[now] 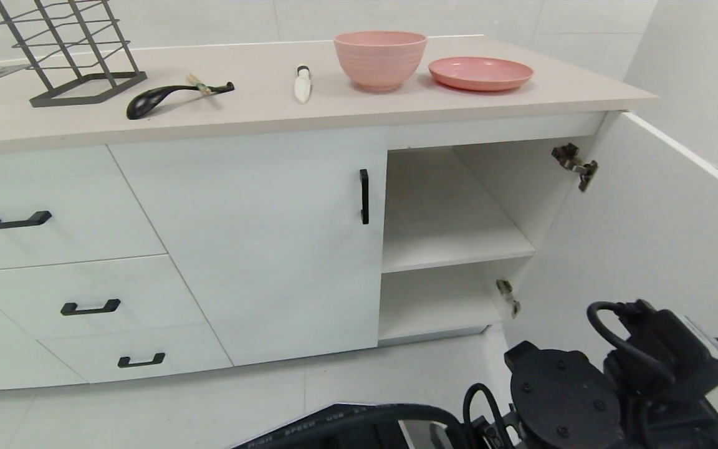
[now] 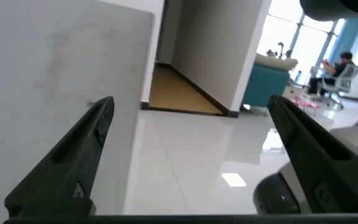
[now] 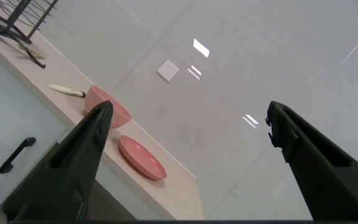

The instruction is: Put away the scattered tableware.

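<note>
No text, label, number or sign can be read on the things in these pictures, except the word "SPEED" on the black cable.
</note>
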Robot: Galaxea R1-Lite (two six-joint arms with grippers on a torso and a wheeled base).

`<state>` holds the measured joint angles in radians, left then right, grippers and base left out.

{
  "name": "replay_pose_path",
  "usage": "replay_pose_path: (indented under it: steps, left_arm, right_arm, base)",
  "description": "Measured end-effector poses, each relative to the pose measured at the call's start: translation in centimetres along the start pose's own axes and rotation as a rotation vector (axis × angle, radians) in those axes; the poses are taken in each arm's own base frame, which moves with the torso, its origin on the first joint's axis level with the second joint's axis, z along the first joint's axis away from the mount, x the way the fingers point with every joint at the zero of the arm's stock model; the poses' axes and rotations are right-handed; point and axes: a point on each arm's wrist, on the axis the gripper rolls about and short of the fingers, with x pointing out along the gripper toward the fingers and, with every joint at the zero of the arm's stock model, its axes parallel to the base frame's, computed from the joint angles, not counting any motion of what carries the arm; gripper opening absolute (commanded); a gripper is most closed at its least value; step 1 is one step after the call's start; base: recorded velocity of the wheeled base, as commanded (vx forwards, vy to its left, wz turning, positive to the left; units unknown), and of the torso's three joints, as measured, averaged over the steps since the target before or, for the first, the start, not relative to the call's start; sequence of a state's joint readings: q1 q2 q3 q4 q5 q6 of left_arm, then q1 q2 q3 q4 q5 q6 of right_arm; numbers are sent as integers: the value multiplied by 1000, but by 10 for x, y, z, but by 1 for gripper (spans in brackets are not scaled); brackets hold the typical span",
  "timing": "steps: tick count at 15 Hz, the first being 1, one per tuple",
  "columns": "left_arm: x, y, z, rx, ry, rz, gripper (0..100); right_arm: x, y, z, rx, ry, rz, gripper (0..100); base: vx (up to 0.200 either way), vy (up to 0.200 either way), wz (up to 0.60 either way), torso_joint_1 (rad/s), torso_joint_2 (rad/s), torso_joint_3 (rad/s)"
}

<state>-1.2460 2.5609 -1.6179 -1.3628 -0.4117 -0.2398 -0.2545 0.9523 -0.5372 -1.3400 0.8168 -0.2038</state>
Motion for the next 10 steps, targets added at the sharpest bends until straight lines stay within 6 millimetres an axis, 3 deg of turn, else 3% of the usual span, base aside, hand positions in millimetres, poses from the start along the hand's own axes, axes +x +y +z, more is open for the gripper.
replay_pose_path:
  steps: [5, 10]
  left_arm:
    - [-28, 53, 33, -5, -91, 243, 100]
    - [-96, 96, 81, 23, -75, 492, 100]
  right_arm:
    - [-4, 5, -2, 25, 22, 6, 100]
    - [-12, 19, -23, 103, 94, 27, 100]
  base:
    - [0, 0, 0, 0, 0, 0]
    - [0, 0, 0, 0, 0, 0]
